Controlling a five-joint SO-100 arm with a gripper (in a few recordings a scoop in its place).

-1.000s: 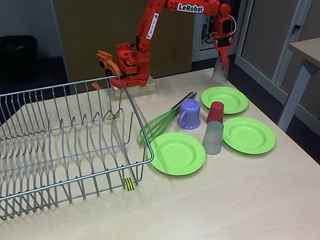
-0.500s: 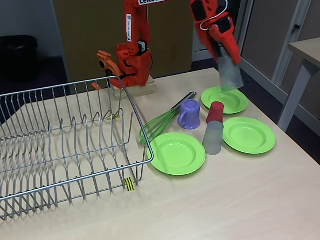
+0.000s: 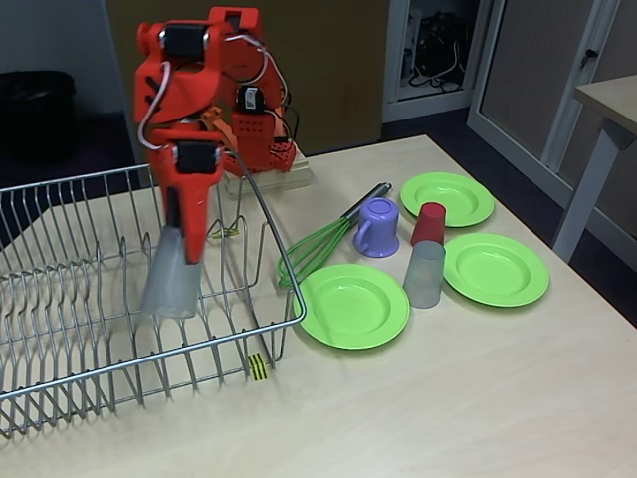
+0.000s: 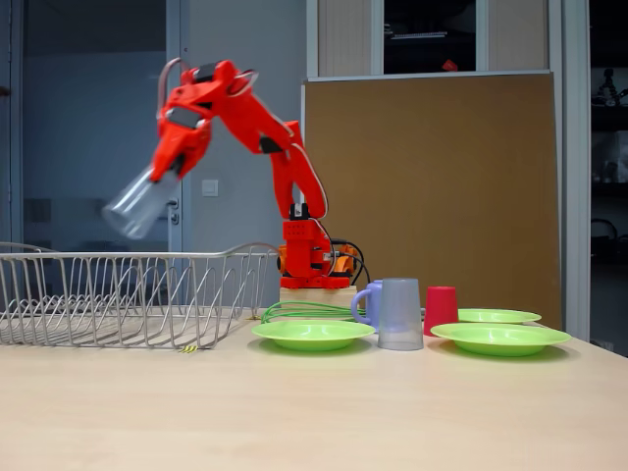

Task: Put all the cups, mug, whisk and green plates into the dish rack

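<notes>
My gripper (image 3: 185, 237) is shut on a frosted-grey cup (image 3: 171, 277), which hangs tilted, mouth down, above the dish rack (image 3: 90, 299). From the side, the gripper (image 4: 159, 181) carries that cup (image 4: 135, 206) well above the rack's rim (image 4: 128, 257). On the table to the right lie three green plates (image 3: 354, 305) (image 3: 495, 268) (image 3: 447, 198). Among them stand the purple mug (image 3: 378, 227), a red cup (image 3: 429, 223) and another grey cup (image 3: 425, 274). The green whisk (image 3: 318, 247) lies against the rack's right rim.
The arm's base sits on a wooden block (image 3: 269, 179) behind the rack's far right corner. Another table (image 3: 607, 100) stands off to the right. Bare tabletop (image 3: 448, 398) stretches along the front.
The arm has swung from the far right of the table across to the left, carrying the grey cup from above the far plate to above the dish rack.
</notes>
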